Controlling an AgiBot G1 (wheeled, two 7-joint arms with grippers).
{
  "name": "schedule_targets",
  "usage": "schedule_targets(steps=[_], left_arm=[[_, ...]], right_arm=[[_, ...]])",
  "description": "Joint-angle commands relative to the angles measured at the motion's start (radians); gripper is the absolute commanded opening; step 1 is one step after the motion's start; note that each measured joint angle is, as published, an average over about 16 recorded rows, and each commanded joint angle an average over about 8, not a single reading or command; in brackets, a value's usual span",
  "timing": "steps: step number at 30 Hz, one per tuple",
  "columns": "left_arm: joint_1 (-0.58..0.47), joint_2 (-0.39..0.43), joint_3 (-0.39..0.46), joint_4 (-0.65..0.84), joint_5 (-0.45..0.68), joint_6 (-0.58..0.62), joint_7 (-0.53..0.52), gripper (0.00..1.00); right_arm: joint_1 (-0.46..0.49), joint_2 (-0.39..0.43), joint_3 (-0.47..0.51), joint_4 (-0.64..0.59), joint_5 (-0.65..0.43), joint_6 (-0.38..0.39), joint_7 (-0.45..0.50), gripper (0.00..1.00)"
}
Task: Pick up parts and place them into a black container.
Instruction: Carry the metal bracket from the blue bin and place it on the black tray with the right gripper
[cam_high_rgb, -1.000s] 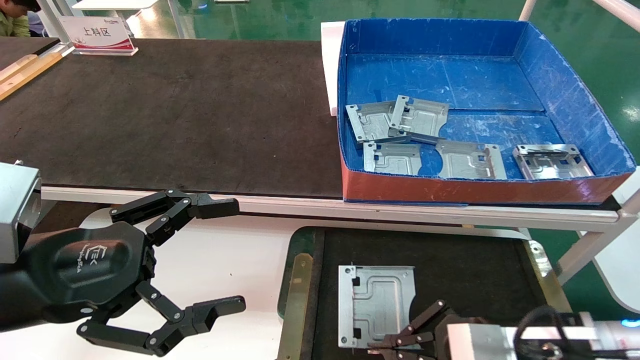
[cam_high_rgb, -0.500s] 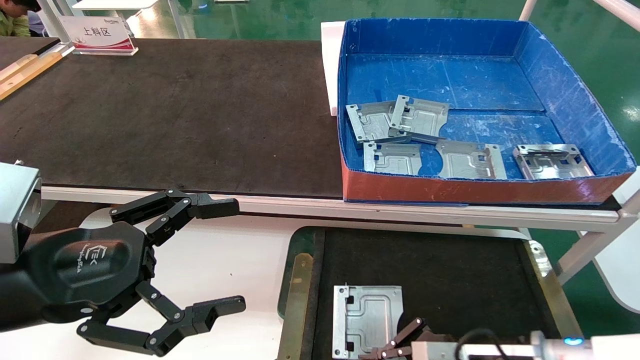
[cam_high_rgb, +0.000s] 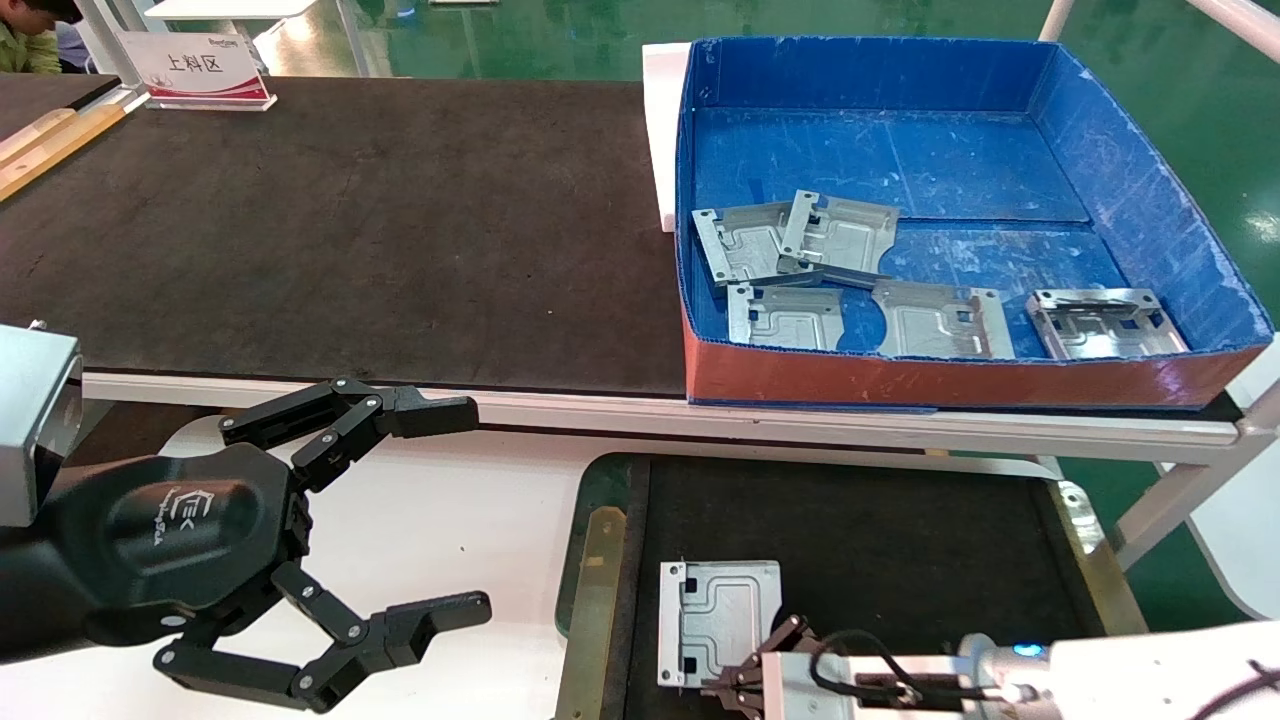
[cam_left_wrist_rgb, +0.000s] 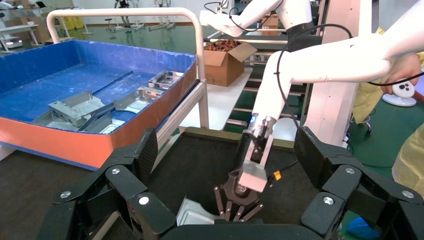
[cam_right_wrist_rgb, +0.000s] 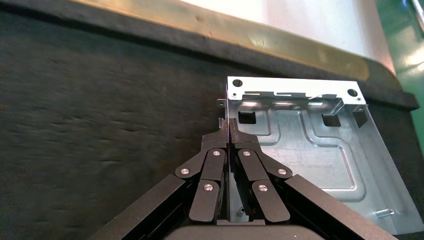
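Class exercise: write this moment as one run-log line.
right claw: shut on part, low over black container | left claw: open, idle beside container | blue box: five parts remain

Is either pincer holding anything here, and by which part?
The right pincer is shut on the edge of a part over the black container. The left pincer is open and empty.

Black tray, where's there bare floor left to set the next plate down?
The black tray is bare across its far half and right side, between the plate held by the right gripper and the right rim. Only the near left corner is taken. The blue box is crowded along its front. The left gripper hangs open left of the tray.
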Motion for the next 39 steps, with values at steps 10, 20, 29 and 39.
schedule_targets(steps=[10, 20, 29, 39], left_arm=[[0.0, 0.0, 0.0, 0.0, 0.0, 0.0, 0.0, 1.0], [0.0, 0.0, 0.0, 0.0, 0.0, 0.0, 0.0, 1.0], [0.0, 0.0, 0.0, 0.0, 0.0, 0.0, 0.0, 1.0], [0.0, 0.0, 0.0, 0.0, 0.0, 0.0, 0.0, 1.0]], right_arm=[[0.11, -0.122, -0.014, -0.251, -0.023, 0.005, -0.127, 0.0], [0.203, -0.194, -0.012, -0.452, -0.02, -0.006, -0.246, 0.0], [0.251, -0.226, -0.002, -0.588, -0.001, -0.03, -0.311, 0.0], [0.274, -0.241, 0.001, -0.658, 0.008, -0.051, -0.358, 0.21]])
